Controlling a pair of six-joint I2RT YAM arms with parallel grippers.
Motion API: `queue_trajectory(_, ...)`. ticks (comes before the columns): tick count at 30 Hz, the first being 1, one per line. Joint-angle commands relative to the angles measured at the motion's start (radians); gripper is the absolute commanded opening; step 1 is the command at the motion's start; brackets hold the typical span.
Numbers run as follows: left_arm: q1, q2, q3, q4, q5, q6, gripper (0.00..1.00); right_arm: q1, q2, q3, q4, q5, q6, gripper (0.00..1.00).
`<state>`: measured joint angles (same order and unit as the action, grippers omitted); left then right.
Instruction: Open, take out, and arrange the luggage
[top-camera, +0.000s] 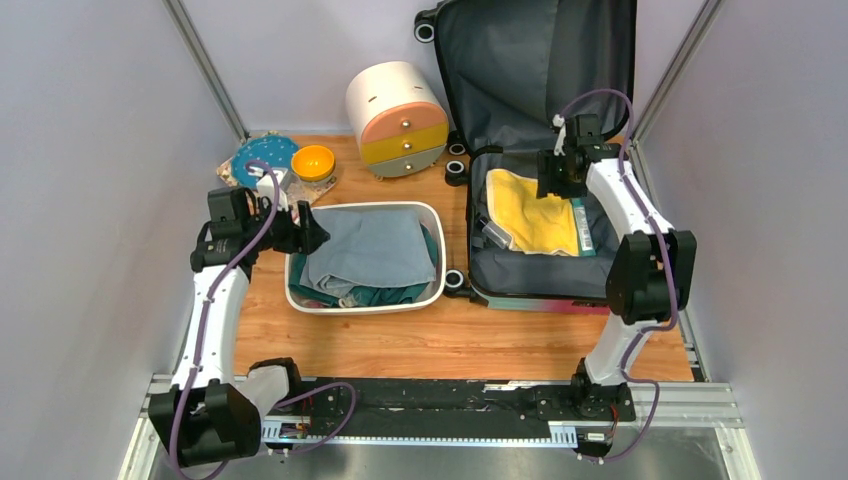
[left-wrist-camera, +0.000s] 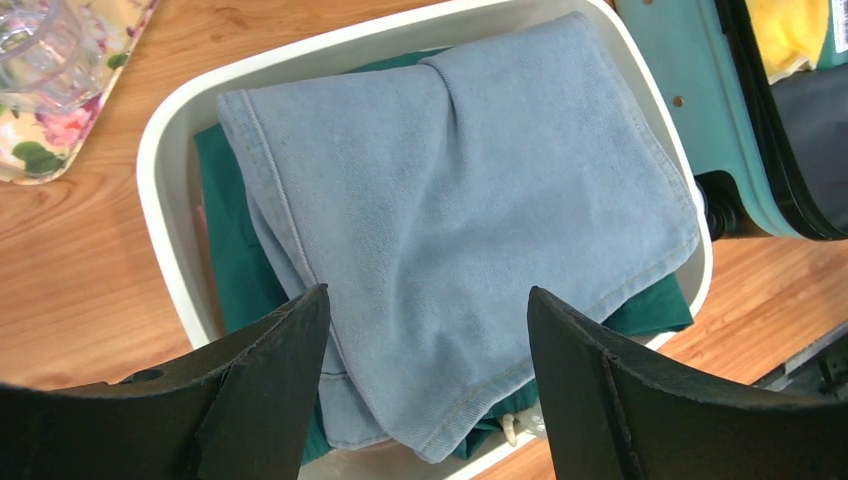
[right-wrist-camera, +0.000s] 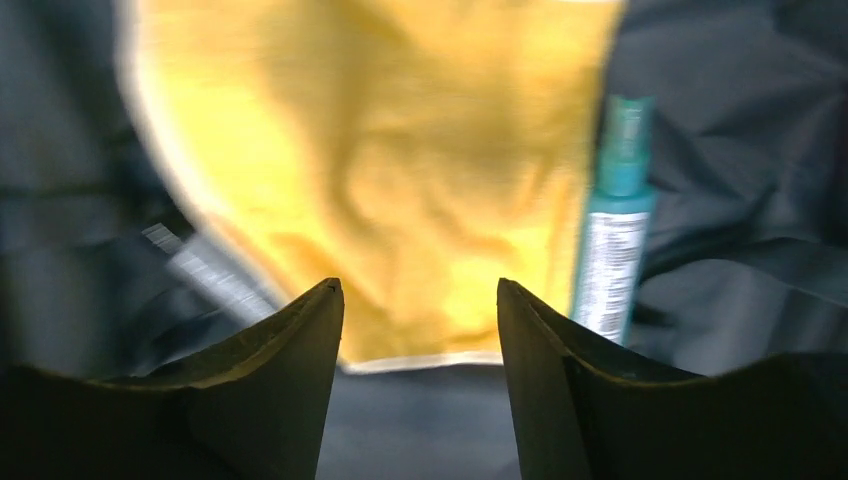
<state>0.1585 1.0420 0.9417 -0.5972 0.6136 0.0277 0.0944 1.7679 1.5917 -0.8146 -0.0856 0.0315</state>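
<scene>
Top external showed us the luggage (top-camera: 530, 100) open at the far-right corner of the desk (top-camera: 400, 340), left gripper (top-camera: 310, 235) and right gripper (top-camera: 553, 182) both released, and we judged the right must centre over the towel (top-camera: 535, 215) before pinching.

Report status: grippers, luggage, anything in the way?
Left gripper open over denim in basin. Right gripper open above yellow towel. Luggage open, towel and teal tube inside. No obstruction seen.

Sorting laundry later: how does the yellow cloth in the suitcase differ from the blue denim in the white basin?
The yellow cloth is bright with a white edge, lying on the grey lining of the suitcase; the blue denim is pale, stacked on green clothes in the basin. Both are fabric, neither held.
</scene>
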Motion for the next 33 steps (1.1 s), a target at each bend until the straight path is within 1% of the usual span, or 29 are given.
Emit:
queue_trajectory(1, 0.004, -0.023, -0.015, 0.059, 0.060, -0.025, 0.80, -0.054, 0.103, 0.054, 0.113, 0.209, -0.028, 0.61)
queue_trajectory(4, 0.004, -0.030, -0.024, 0.066, 0.078, -0.014, 0.79, -0.074, 0.169, 0.080, 0.170, 0.250, -0.028, 0.62)
queue_trajectory(8, -0.023, -0.039, -0.029, 0.085, 0.089, 0.024, 0.80, -0.087, 0.238, 0.111, 0.222, 0.244, -0.027, 0.61)
queue_trajectory(11, -0.077, -0.042, -0.023, 0.102, 0.087, 0.067, 0.80, -0.085, 0.284, 0.155, 0.235, 0.227, -0.018, 0.59)
queue_trajectory(14, -0.155, -0.028, -0.006, 0.123, 0.048, 0.100, 0.80, -0.085, 0.294, 0.166, 0.255, 0.199, 0.007, 0.56)
queue_trajectory(16, -0.238, 0.010, 0.025, 0.134, 0.009, 0.118, 0.80, -0.087, 0.283, 0.162, 0.279, 0.172, 0.021, 0.56)
queue_trajectory(18, -0.287, 0.041, 0.045, 0.158, -0.017, 0.113, 0.80, -0.085, 0.280, 0.157, 0.304, 0.147, 0.036, 0.56)
queue_trajectory(19, -0.341, 0.076, 0.064, 0.199, -0.031, 0.095, 0.80, -0.085, 0.289, 0.160, 0.307, 0.129, 0.042, 0.56)
queue_trajectory(21, -0.405, 0.119, 0.106, 0.246, -0.058, 0.074, 0.80, -0.087, 0.323, 0.183, 0.299, 0.121, 0.060, 0.55)
queue_trajectory(22, -0.469, 0.169, 0.123, 0.299, -0.069, 0.064, 0.80, -0.085, 0.335, 0.186, 0.298, 0.127, 0.064, 0.54)
queue_trajectory(24, -0.525, 0.229, 0.179, 0.355, -0.101, 0.032, 0.81, -0.085, 0.364, 0.195, 0.292, 0.139, 0.067, 0.54)
queue_trajectory(26, -0.609, 0.340, 0.241, 0.410, -0.138, 0.005, 0.82, -0.085, 0.378, 0.194, 0.292, 0.158, 0.070, 0.55)
queue_trajectory(27, -0.638, 0.383, 0.311, 0.421, -0.187, -0.021, 0.83, -0.116, 0.384, 0.194, 0.292, 0.158, 0.073, 0.55)
queue_trajectory(28, -0.661, 0.462, 0.347, 0.448, -0.216, -0.044, 0.83, -0.122, 0.389, 0.194, 0.292, 0.147, 0.077, 0.55)
queue_trajectory(29, -0.710, 0.504, 0.380, 0.464, -0.245, -0.060, 0.83, -0.128, 0.392, 0.195, 0.292, 0.145, 0.077, 0.56)
queue_trajectory(30, -0.734, 0.544, 0.446, 0.479, -0.296, -0.072, 0.83, -0.131, 0.401, 0.197, 0.290, 0.145, 0.077, 0.56)
queue_trajectory(31, -0.755, 0.617, 0.475, 0.511, -0.323, -0.071, 0.83, -0.134, 0.403, 0.198, 0.290, 0.142, 0.077, 0.56)
queue_trajectory(32, -0.781, 0.654, 0.505, 0.530, -0.354, -0.069, 0.84, -0.139, 0.406, 0.200, 0.292, 0.142, 0.077, 0.56)
queue_trajectory(33, -0.821, 0.686, 0.552, 0.551, -0.418, -0.068, 0.84, -0.146, 0.409, 0.200, 0.292, 0.144, 0.077, 0.57)
